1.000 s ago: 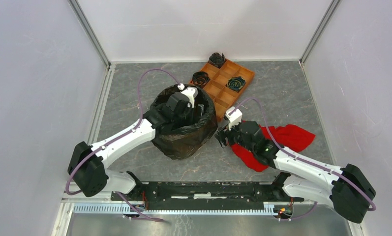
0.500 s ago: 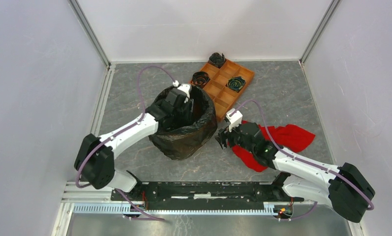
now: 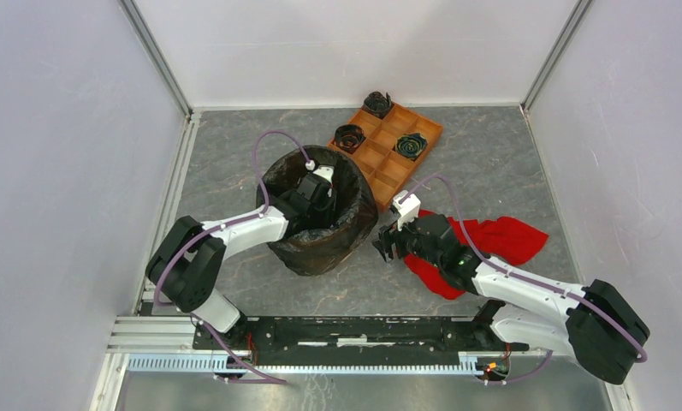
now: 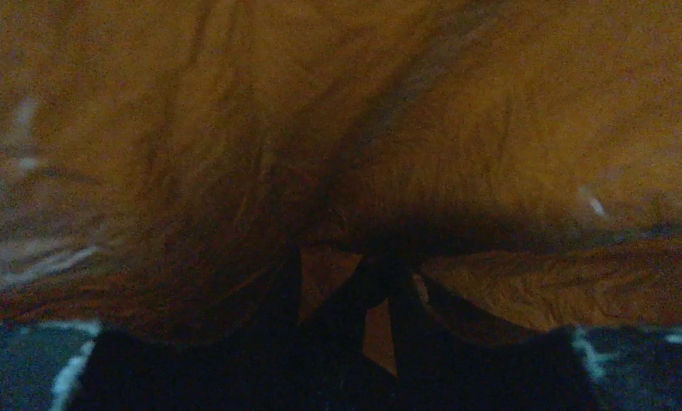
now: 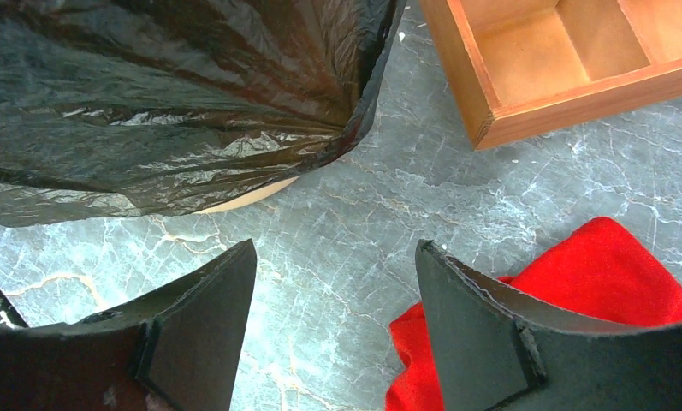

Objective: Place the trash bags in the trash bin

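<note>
Inside bin (image 5: 245, 199) lined with bag (image 3: 320, 248): left tool (image 3: 316, 195), grip impossible to tell. Over bench (image 5: 337, 214): right tool (image 5: 333, 291), spread wide, empty. In tray (image 3: 380, 159): three wads (image 3: 349, 137).

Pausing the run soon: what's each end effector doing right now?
Left end effector: inside the trash bag, open or closed cannot be told.
Right end effector: open, holding nothing.

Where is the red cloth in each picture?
Top external: the red cloth lies right of the middle.
Left wrist: not in it.
Right wrist: the red cloth is in the bottom right corner.
Shared landmark: the tray, left of the cloth and farther back in the top view, sits at the top right of the right wrist view.
</note>
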`<state>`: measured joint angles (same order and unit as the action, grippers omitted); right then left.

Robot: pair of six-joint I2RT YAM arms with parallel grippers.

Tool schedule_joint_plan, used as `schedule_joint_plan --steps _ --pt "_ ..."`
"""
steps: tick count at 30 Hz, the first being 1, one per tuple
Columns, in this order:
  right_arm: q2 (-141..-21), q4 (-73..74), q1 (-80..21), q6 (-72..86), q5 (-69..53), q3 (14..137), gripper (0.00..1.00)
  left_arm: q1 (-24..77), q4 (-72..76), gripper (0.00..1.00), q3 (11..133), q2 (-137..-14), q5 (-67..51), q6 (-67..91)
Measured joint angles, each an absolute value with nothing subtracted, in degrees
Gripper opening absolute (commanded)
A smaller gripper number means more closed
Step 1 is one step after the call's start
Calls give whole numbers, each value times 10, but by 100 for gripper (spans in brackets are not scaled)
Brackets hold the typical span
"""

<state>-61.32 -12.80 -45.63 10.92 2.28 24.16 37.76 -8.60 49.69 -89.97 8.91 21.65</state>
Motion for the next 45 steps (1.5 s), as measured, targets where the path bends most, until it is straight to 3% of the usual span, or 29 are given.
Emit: schedule_joint_plan --steps 4,18,21,25,34,45 --pt "-616 -128 -456 113 18 242 75 377 -92 59 500 -902 92 216" --pt "-628 -129 -456 112 13 242 76 377 -188 59 579 -798 82 216" --pt "-628 -128 -451 105 13 242 83 377 -204 63 580 -777 73 216" --pt "-629 -126 -433 70 -6 245 89 377 -230 74 594 -745 57 216" --pt "-678 -137 -415 -34 -56 302 93 377 -249 99 680 -605 32 215" --pt "-734 -216 -403 -81 -113 302 98 377 -271 100 691 -451 12 202"
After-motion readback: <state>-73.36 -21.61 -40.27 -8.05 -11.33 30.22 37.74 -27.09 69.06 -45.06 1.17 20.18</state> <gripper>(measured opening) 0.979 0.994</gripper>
